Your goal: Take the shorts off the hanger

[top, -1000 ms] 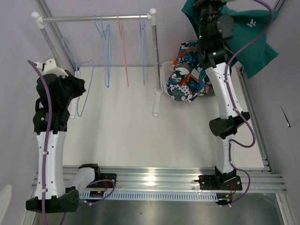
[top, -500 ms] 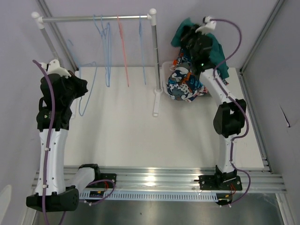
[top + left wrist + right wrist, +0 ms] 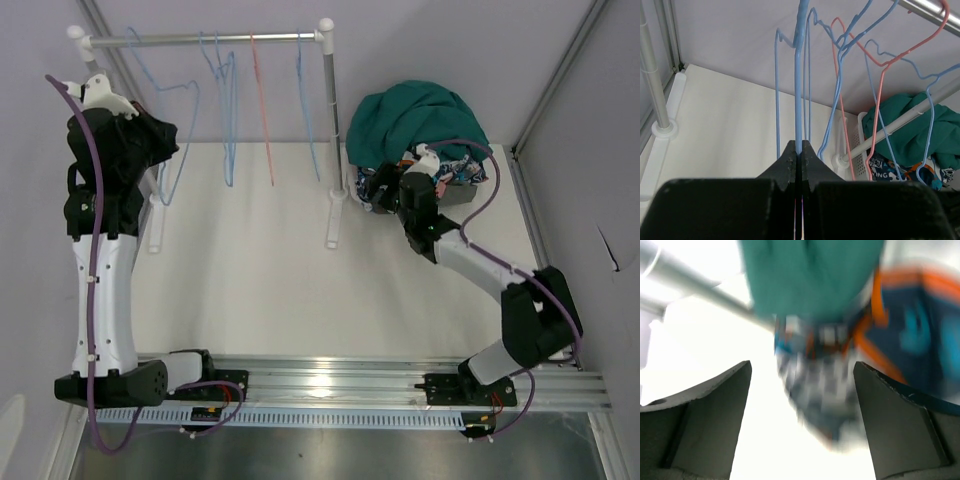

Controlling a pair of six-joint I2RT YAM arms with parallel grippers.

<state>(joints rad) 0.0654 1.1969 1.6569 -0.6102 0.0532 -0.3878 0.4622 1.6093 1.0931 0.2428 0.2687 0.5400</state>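
Change: the right arm has swung down from high over the far right corner of the tabletop (image 3: 260, 280). The teal shorts (image 3: 415, 120) it carried now lie heaped there, and the left arm has risen toward the far left corner.
Left end effector (image 3: 798, 150): pinched fully closed on the wire of a blue hanger (image 3: 798, 100), which rises straight up out of the jaws. It is held just below the left end of the rail (image 3: 200, 40); whether the hook is over the rail cannot be told.
Right end effector (image 3: 802, 375): fingers spread wide with nothing between them, low at the near side of the pile and facing the cloth.
Shorts: the teal pair covers the top of the pile. Printed shorts (image 3: 375, 185) in blue, orange and white show beneath at its near-left edge, just right of the rack's right post (image 3: 330, 130).
Rail: more blue hangers and a pink hanger (image 3: 261, 110) hang from it.
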